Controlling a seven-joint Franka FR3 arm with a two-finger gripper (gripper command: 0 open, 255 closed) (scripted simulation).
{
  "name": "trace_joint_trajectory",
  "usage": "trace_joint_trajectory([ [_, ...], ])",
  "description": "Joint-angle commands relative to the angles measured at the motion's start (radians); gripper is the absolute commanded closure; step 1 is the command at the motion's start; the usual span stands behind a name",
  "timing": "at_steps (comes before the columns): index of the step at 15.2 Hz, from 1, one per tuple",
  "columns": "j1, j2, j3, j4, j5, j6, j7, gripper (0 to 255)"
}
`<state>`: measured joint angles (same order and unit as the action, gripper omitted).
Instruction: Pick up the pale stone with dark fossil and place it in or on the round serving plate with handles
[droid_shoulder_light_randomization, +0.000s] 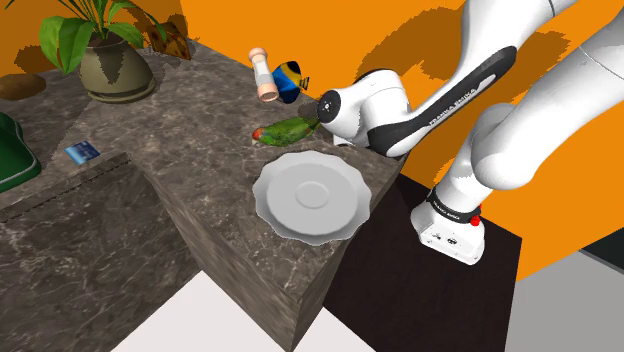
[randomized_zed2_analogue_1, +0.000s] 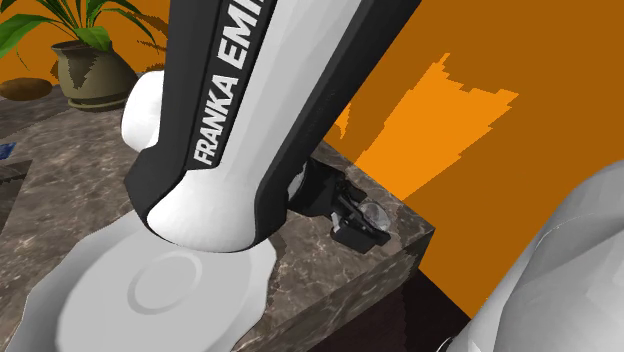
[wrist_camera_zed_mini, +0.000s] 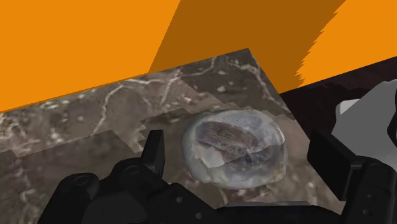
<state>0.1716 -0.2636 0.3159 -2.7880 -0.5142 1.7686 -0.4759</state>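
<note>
Stone: the pale stone (wrist_camera_zed_mini: 232, 149) is rounded and glassy grey, with a dark fossil mark across its top. It lies flat on the bench (wrist_camera_zed_mini: 95, 121), near the bench's corner.
Stone, second exterior view: it (randomized_zed2_analogue_1: 376, 212) sits right of the frame's middle, close to the bench's far corner, with the orange wall (randomized_zed2_analogue_1: 520, 160) behind it.
Hand: the black hand (wrist_camera_zed_mini: 240, 145) is released and grasps nothing. Its fingers (wrist_camera_zed_mini: 153, 149) stand wide apart, low over the bench.
Stone and hand: the stone lies between the two fingers. One fingertip is just beside its edge, and the other stands clear of it across a strip of bare bench.
Hand, second exterior view: the hand (randomized_zed2_analogue_1: 352, 215) reaches out from behind the arm (randomized_zed2_analogue_1: 250, 120) and is down at the stone.
Plate: the round white plate (droid_shoulder_light_randomization: 310, 195) has a wavy rim. It lies at the middle of the shoulder frame near the bench's front edge. In the second exterior view it (randomized_zed2_analogue_1: 170, 285) fills the lower left, apart from the stone.
Arm: its white and black link crosses in front of the plate's far side.
Others: a green bird figure (droid_shoulder_light_randomization: 287, 130) lies just above the plate in the shoulder frame. Higher up are a blue and yellow fish (droid_shoulder_light_randomization: 288, 80) and a small mill (droid_shoulder_light_randomization: 265, 75). A potted plant (droid_shoulder_light_randomization: 115, 60) stands at the upper left.
</note>
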Motion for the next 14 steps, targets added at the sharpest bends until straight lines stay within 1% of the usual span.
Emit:
trace_joint_trajectory([
  [1,-0.001,0.001,-0.001,-0.004,-0.003,0.005,0.002,0],
  [6,-0.001,0.001,-0.001,-0.004,-0.003,0.005,0.002,0],
  [7,-0.001,0.001,-0.001,-0.004,-0.003,0.005,0.002,255],
  [14,-0.001,0.001,-0.001,-0.004,-0.003,0.005,0.002,255],
])
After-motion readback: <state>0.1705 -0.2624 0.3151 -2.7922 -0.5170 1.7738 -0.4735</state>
